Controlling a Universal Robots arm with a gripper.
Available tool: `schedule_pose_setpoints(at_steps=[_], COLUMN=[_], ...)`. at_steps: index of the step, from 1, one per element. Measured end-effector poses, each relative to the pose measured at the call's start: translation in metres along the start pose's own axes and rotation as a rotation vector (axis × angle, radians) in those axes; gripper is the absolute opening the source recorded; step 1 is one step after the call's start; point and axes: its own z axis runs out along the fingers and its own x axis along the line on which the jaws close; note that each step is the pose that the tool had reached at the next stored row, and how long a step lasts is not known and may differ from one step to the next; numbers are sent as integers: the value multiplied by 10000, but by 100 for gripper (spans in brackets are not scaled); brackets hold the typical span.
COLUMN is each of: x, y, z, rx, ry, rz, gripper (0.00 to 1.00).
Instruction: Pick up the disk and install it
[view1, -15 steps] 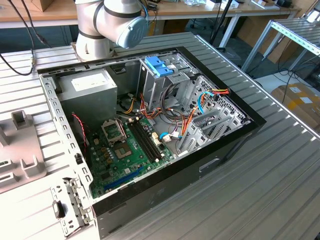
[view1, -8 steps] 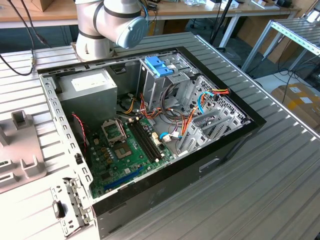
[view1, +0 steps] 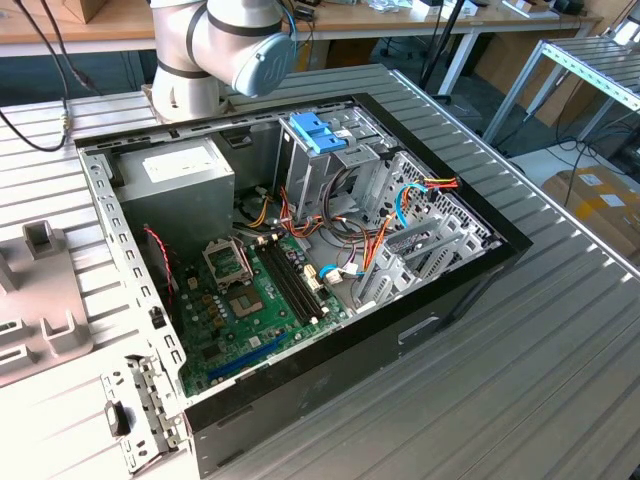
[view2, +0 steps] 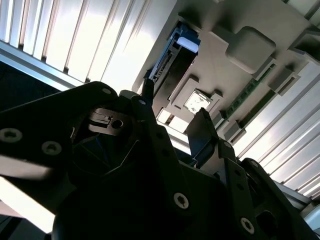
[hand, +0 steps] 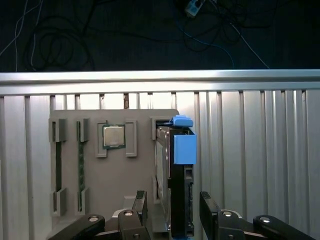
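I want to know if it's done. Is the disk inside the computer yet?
Not yet. The disk stands on its edge in the grey tray, outside the computer, with the open gripper above it.

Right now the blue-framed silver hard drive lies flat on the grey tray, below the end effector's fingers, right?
Not flat: the silver metal hard drive in its bright blue plastic frame stands on edge in a slot of the grey plastic tray, as the first wrist view shows. It is below the fingers of the open end effector.
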Motion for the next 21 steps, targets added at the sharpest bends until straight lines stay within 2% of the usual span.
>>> schedule_pose_setpoints(at_steps=[21], x=[-45], y=[56], z=[102], rx=[0], ry=[0], rz=[-1], gripper=[54])
